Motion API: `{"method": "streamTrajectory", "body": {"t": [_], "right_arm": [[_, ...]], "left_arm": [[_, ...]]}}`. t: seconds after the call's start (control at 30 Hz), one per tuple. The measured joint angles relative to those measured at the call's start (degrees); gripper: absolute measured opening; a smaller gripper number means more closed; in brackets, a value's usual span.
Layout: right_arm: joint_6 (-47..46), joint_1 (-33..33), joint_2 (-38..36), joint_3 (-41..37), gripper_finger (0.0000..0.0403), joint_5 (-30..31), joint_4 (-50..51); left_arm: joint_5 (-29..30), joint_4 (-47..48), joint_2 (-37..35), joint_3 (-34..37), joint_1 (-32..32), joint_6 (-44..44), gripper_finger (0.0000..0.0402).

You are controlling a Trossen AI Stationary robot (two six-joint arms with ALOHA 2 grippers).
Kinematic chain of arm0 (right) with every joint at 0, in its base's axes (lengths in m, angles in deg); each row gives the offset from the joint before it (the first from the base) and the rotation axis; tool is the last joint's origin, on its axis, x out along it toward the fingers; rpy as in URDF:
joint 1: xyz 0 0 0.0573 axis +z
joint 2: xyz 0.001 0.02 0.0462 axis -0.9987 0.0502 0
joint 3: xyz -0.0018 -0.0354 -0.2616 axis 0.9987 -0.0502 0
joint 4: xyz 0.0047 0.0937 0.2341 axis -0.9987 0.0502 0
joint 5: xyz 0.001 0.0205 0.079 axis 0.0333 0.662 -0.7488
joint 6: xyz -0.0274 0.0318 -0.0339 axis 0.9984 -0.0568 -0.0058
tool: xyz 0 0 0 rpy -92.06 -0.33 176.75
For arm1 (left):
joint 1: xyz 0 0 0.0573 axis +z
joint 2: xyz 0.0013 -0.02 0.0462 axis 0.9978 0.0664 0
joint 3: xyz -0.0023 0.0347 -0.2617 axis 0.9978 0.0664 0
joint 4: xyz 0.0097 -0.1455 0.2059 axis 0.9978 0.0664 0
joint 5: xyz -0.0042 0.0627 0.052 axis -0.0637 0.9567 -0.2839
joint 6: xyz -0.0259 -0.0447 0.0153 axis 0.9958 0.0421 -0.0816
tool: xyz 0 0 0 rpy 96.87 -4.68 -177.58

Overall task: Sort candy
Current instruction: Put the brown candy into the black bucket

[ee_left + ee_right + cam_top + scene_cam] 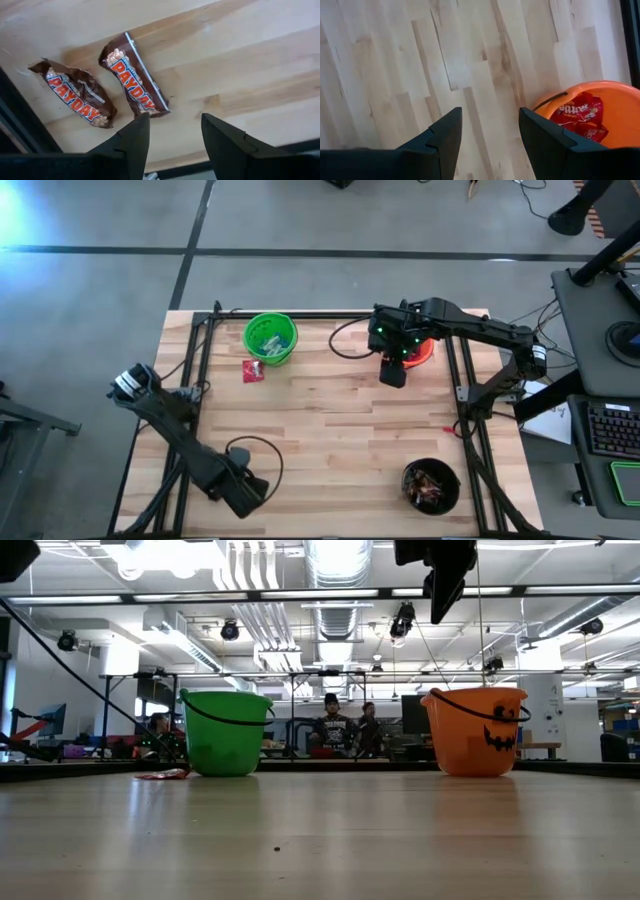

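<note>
Two dark brown candy bars lie flat on the wood below my left gripper (171,131): one (134,80) just beyond its fingertips, the other (75,96) off to its side. That gripper (246,496) hangs near the table's front left, points down and is open, with nothing between its fingers. My right gripper (490,132) is open over bare wood beside the orange bucket (592,117), which holds red packets (580,112). In the high view it (393,372) hangs at the far right. One red packet (253,370) lies on the table by the green bucket (270,338).
A black bucket (431,485) with dark candy stands at the near right. The green bucket (225,734) and the orange bucket (476,730) stand along the far edge. Black frame rails (200,360) run along the table's left and right sides. Bare wood (330,430) fills the middle.
</note>
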Motion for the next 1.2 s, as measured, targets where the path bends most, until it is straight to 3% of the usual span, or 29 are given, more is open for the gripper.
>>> {"method": "streamTrajectory", "body": {"t": [0.5, 1.2], "right_arm": [[-1.07, 0.00, -0.02, -0.02, 0.0185, -0.05, 0.98], [-2.12, 0.00, -0.02, -0.02, 0.0185, -0.20, 1.23]], "left_arm": [[0.08, 4.33, 2.05, 0.89, -1.57, 3.47, 0.0162], [-1.40, 0.73, 6.51, 1.29, -2.45, 3.45, 0.0162]]}}
